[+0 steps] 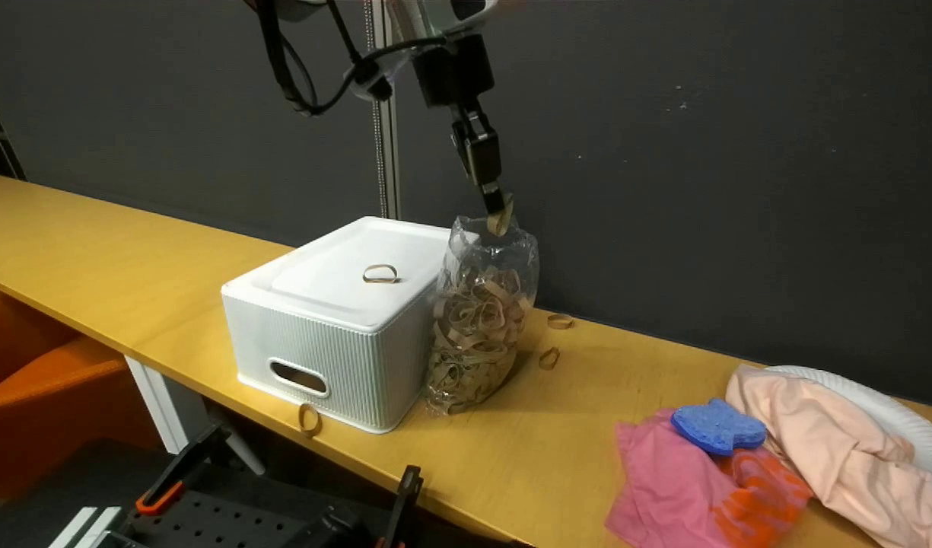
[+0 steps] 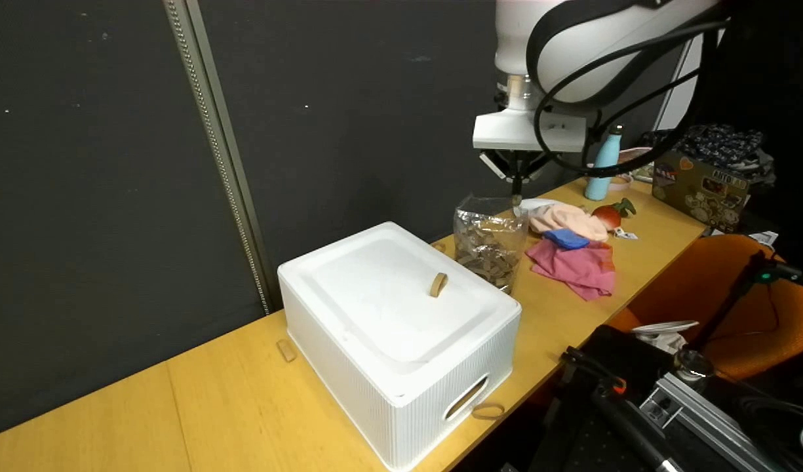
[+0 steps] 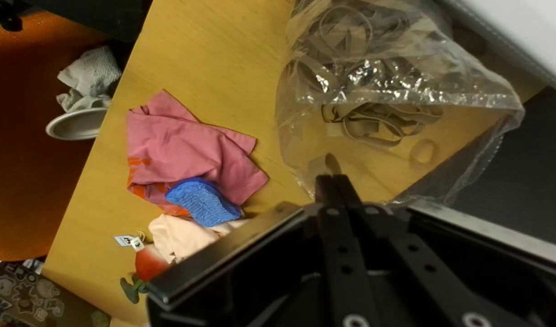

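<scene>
My gripper is shut on a tan rubber band, which sticks out past the fingertips. In an exterior view the gripper points down and the held band hangs at the mouth of a clear plastic bag. The bag is open at the top, stands upright and is partly filled with similar tan bands. It also shows in an exterior view and in the wrist view. I cannot tell whether the band touches the bag. A white ribbed box with a lid stands against the bag.
Loose bands lie on the lid, behind the box, beside the bag and at the table edge. Pink cloth, blue sponge, peach cloth and white plate lie nearby. A dark wall borders the table.
</scene>
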Tool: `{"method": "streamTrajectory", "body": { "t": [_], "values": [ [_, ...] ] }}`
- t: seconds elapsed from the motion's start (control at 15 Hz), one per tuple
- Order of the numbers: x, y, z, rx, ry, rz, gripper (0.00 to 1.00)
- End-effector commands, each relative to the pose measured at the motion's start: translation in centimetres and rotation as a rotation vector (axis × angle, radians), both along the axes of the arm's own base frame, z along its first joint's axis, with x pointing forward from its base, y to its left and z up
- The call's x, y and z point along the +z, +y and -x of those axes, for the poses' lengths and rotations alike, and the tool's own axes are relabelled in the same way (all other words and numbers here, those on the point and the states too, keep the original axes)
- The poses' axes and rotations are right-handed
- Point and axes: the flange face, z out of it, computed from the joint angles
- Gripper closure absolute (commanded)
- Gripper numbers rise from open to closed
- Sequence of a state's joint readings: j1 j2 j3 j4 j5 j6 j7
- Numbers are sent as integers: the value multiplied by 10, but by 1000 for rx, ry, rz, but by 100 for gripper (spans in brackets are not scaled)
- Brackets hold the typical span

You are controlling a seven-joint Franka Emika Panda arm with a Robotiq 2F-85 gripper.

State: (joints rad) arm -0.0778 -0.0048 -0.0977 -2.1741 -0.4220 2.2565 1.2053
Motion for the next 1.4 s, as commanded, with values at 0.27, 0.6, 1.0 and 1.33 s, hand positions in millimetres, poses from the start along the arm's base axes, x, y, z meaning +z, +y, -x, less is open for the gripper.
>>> {"method": "streamTrajectory", "body": {
  "t": [0.27, 0.6, 1.0, 1.33],
  "values": [
    [-2, 3, -9, 12, 2, 16, 69],
    [-2, 28, -7, 37, -3, 12, 35],
    [-2, 74, -11, 89, 0, 5, 0],
    [-27, 124, -11, 140, 6, -18, 0]
  ]
}}
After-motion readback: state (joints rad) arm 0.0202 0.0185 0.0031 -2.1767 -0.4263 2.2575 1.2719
